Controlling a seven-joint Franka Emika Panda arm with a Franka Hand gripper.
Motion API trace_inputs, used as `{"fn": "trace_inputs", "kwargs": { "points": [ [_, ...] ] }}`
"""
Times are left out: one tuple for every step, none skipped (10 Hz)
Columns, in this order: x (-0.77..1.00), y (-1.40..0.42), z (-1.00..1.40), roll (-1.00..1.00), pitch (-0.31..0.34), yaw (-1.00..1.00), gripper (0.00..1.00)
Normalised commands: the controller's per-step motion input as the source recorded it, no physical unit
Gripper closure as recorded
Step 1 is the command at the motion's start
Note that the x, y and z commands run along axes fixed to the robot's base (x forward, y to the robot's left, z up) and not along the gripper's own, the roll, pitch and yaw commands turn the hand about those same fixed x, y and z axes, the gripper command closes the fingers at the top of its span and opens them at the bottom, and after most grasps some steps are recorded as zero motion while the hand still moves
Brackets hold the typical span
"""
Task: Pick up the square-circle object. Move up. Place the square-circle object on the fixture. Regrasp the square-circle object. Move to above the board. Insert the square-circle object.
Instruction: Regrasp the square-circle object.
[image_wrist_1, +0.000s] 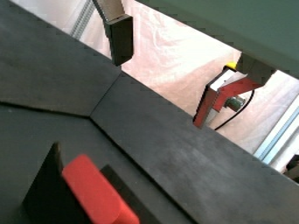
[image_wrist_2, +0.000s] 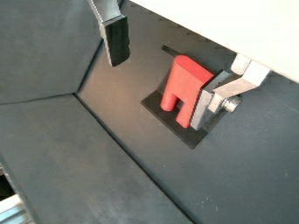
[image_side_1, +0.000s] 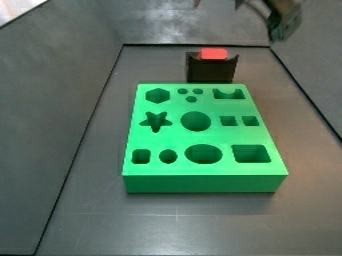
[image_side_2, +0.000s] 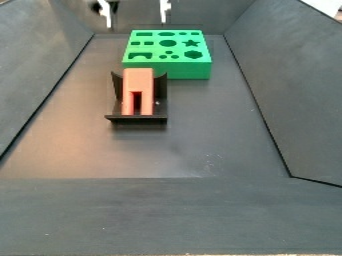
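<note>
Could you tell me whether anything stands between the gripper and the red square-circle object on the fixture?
Nothing visible does. The square-circle object rests on the fixture, exposed from above. The gripper hangs open and empty high over the floor, between the fixture and the green board, with only open air below it.

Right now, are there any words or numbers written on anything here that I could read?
None: no words, numbers or signs can be read in any view.
The red square-circle object on the fixture is plain.
The green board has only shaped holes, no writing.
The pincer, open above the red piece, shows no label.
</note>
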Motion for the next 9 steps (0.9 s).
{"fn": "trace_inputs", "kwargs": {
  "points": [
    [0.06,0.06,-1.00,0.08,-0.064,0.07,0.00],
    [0.07,0.06,-1.00,0.06,-0.072,0.05,0.00],
    [0.07,0.05,-1.00,0.06,-0.076,0.04,0.00],
    [0.08,0.05,-1.00,0.06,-0.078,0.02,0.00],
    [0.09,0.04,-1.00,0.06,-0.070,0.00,0.00],
    [0.10,0.04,-1.00,0.06,-0.059,-0.01,0.00],
    [0.10,0.03,-0.90,0.06,-0.047,-0.01,0.00],
    [0.09,0.02,-0.74,0.06,-0.039,-0.02,0.00],
    [0.08,0.01,-0.59,0.06,-0.033,-0.01,0.00]
  ]
}}
